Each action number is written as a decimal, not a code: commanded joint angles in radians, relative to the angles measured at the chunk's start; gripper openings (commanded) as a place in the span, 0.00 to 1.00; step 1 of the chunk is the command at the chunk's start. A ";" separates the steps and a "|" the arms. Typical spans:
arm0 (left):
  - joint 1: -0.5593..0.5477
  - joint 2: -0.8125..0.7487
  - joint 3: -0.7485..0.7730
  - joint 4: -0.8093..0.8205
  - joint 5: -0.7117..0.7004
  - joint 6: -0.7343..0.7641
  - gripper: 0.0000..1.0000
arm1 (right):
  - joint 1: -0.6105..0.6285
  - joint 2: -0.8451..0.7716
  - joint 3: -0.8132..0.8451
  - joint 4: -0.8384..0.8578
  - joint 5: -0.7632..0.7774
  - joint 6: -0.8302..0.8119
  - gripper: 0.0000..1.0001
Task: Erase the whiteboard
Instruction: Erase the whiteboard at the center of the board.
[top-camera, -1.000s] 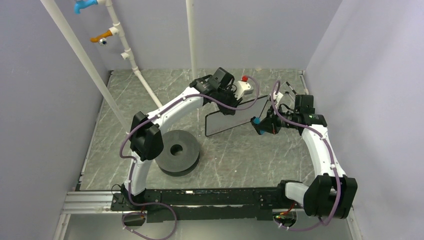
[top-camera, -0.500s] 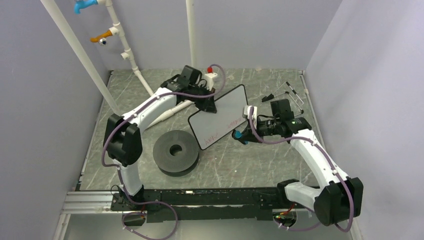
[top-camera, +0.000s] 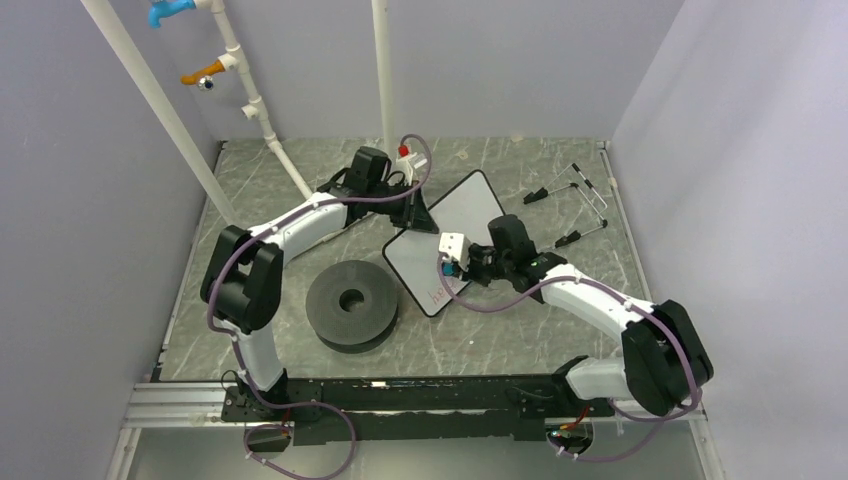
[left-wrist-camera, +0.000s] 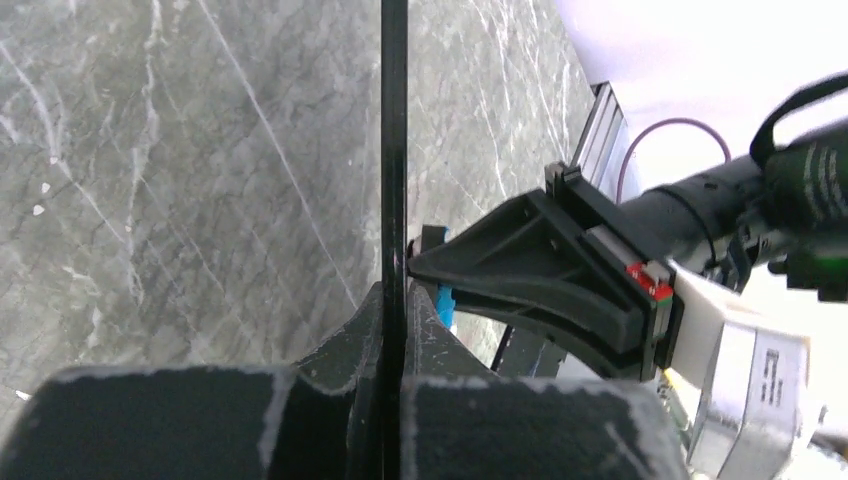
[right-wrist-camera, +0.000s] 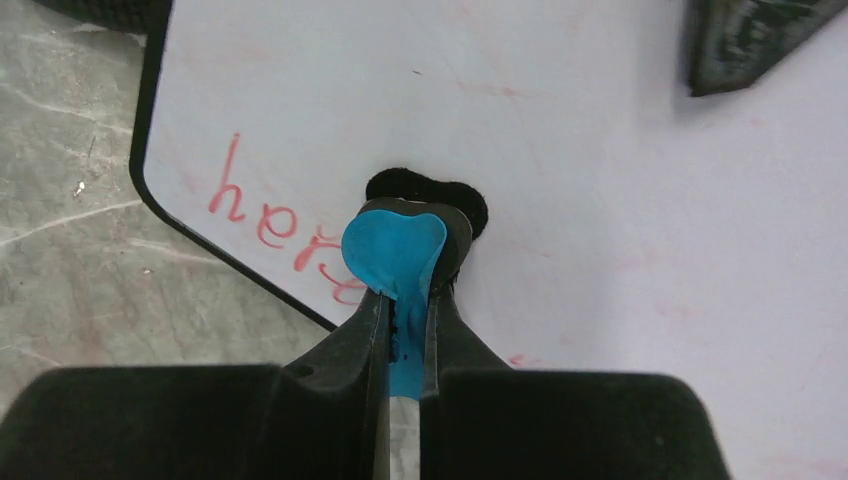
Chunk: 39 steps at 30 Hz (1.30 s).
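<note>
The whiteboard (top-camera: 450, 225) is white with a thin black edge, held tilted above the table's middle; red handwriting (right-wrist-camera: 262, 215) shows near its lower corner. My left gripper (top-camera: 416, 212) is shut on the board's far left edge, which shows edge-on in the left wrist view (left-wrist-camera: 393, 180). My right gripper (top-camera: 453, 268) is shut on the blue-and-black eraser (right-wrist-camera: 400, 250). The eraser's black pad presses on the board beside the writing.
A black disc (top-camera: 351, 302) with a centre hole lies left of the board. White pipes (top-camera: 270, 130) rise at the back left. Black-handled tools (top-camera: 575, 200) lie at the back right. Grey walls close in on three sides.
The left arm has swung the board left, turning its face up. The right gripper has moved left with the eraser onto the board's lower part.
</note>
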 joint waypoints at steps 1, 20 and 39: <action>0.013 0.019 -0.044 0.308 0.102 -0.204 0.00 | 0.071 0.022 -0.047 0.099 0.077 -0.053 0.00; -0.007 0.143 0.016 0.102 0.018 -0.001 0.00 | 0.120 0.052 -0.089 0.167 0.294 -0.085 0.00; -0.013 0.161 0.006 0.121 0.035 0.015 0.00 | 0.195 0.053 -0.119 0.307 0.402 -0.060 0.00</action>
